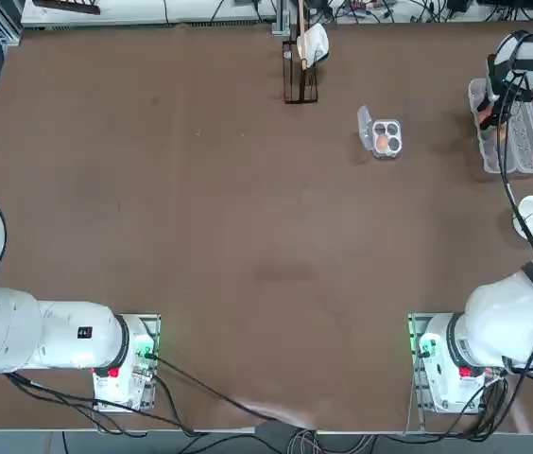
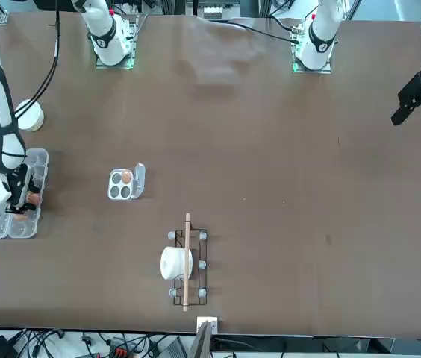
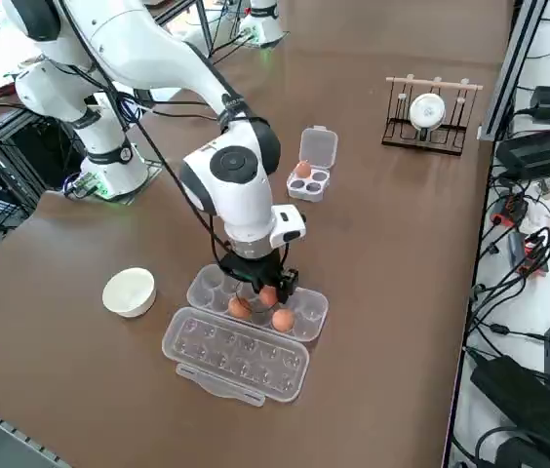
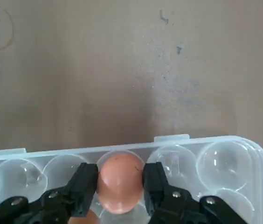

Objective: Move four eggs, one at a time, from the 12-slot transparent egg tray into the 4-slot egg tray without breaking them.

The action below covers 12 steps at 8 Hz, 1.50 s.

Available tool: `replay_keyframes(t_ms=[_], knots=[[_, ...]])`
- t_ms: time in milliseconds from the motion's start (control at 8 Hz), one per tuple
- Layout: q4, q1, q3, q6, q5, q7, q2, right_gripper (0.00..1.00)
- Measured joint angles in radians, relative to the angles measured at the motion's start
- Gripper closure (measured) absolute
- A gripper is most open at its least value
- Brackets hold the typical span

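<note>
Second egg is being picked from the long tray.

At the top view's right edge the right gripper [image 4: 120,186] pinches an egg [image 4: 120,181] in the long tray [image 1: 522,142]; one egg [image 1: 383,142] already sits in the small tray [image 1: 386,138], upper middle. Next, I think, lift straight and gently.

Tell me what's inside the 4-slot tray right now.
The 4-slot egg tray holds one egg; its other three cups look empty. The right hand is over at the 12-slot tray, closed on another egg.
</note>
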Motion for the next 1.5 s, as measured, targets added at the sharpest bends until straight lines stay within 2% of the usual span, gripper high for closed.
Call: replay_keyframes(t_ms=[250,500,750,1125,1500], knots=[[0.01,0.0,0.0,-0.038,0.016,0.0,-0.019,0.43],[0.021,0.002,0.002,-0.129,0.024,0.045,-0.087,0.43],[0.02,0.014,0.008,-0.221,0.024,0.16,-0.157,0.43],[-0.036,0.087,0.011,-0.27,0.023,0.442,-0.239,0.43],[-0.136,0.214,0.013,-0.273,0.023,0.797,-0.303,0.43]])
